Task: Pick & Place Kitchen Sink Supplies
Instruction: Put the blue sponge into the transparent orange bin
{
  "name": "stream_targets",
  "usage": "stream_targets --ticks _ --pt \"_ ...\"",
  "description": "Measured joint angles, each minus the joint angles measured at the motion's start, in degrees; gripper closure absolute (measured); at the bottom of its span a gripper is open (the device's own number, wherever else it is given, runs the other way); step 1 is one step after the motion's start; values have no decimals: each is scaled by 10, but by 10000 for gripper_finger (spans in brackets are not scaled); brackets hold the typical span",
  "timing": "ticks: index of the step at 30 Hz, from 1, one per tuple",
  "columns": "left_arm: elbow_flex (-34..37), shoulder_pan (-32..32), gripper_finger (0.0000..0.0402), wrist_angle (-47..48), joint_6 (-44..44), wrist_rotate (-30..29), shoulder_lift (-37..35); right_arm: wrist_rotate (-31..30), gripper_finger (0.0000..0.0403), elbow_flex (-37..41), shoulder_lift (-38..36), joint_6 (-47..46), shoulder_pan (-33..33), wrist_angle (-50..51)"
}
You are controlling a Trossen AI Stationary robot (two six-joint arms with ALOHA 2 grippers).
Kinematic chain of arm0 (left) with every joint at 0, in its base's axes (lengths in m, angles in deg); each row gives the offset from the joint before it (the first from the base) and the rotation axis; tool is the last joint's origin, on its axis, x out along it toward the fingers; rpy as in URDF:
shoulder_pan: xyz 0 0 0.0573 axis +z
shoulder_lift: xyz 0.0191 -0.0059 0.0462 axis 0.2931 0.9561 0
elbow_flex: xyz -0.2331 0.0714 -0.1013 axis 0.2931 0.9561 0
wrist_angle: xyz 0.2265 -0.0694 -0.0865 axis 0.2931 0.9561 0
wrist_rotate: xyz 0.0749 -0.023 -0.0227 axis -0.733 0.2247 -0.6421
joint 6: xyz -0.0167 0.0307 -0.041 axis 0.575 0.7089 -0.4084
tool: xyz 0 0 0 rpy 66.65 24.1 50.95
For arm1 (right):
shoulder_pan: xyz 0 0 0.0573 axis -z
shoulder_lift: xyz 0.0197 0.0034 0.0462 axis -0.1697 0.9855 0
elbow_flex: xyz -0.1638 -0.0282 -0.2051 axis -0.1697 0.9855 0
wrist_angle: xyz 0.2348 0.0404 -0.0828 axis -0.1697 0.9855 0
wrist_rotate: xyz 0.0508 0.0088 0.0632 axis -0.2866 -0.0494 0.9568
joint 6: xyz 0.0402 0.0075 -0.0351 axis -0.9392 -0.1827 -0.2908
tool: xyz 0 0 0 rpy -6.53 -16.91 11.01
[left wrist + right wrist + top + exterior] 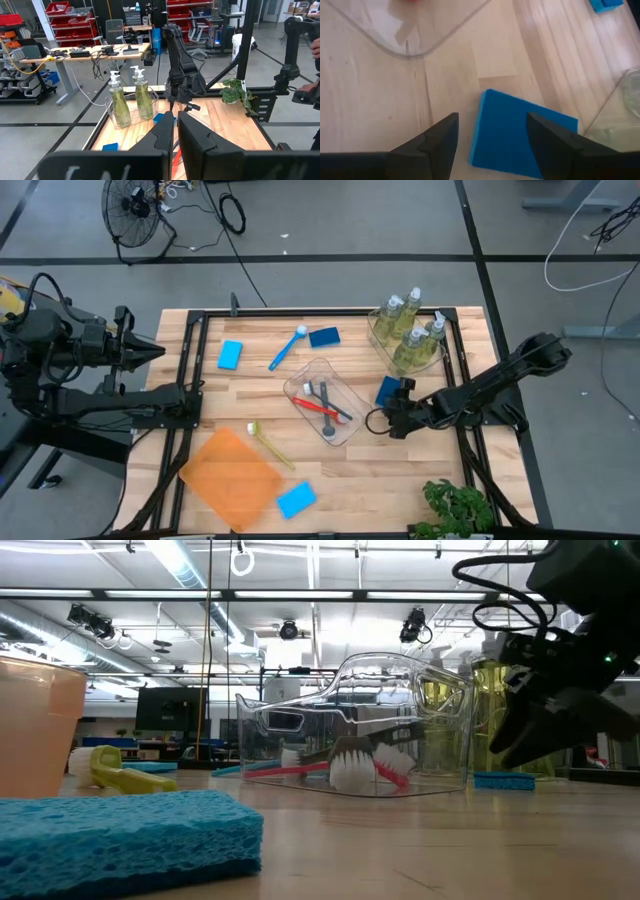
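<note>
Near sponge: we note a blue sponge (pixel 120 835) filling the low view's foreground; from above it lies at the table's near edge (pixel 296 500), just right of the tray.
Table: we see a pale wooden top (pixel 250 395) in a black frame, with arms at both sides.
Orange tray: tall-sided, tilted, near-left on the table (pixel 232 477); nothing lies on it.
Centre tub: clear plastic tub (pixel 325 400) mid-table; we count a red brush (pixel 318 407) and a grey brush (pixel 327 412) inside, with a blue handle among them.
Far tub: clear tub (pixel 380 335) at the far right corner, holding the soap bottles (pixel 412 330), upright and close together.
Right gripper: (pixel 492 132) low over the table right of the centre tub; fingers spread, one beside and one over a dark blue sponge (pixel 520 137) that lies flat on the wood. We cannot tell whether the fingers touch it.
Left gripper: (pixel 176 132) held off the table's left edge, fingers pressed together on nothing.
Loose brushes: blue brush (pixel 287 348) far-centre; yellow-green brush (pixel 270 445) just beyond the tray.
Other sponges: light blue sponge (pixel 230 355) far-left; dark blue one (pixel 324 337) right of the blue brush.
Plant: green leaves (pixel 455 505) at the near right corner.
</note>
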Motion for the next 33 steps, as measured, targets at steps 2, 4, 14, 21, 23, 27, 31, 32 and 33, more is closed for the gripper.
stream_targets --ticks 2,4,14,21,23,27,31,32,33 --pt "0 0 374 0 0 0 0 -2 170 3 15 0 0 -24" --pt "0 0 374 0 0 0 0 -3 170 8 26 0 0 -42" --pt "0 0 374 0 0 0 0 -52 170 31 51 0 0 -49" --pt "0 0 374 0 0 0 0 -39 180 39 51 -11 0 -64" --pt "0 0 374 0 0 0 0 -35 192 39 51 -20 1 -63" --pt "0 0 374 0 0 0 0 -26 226 39 51 -22 1 -65" --pt "0 0 374 0 0 0 0 -11 266 39 53 -34 7 -65" --pt "0 0 374 0 0 0 0 -7 276 39 54 -42 9 -65" --pt "0 0 374 0 0 0 0 -4 286 39 55 -49 11 -65"
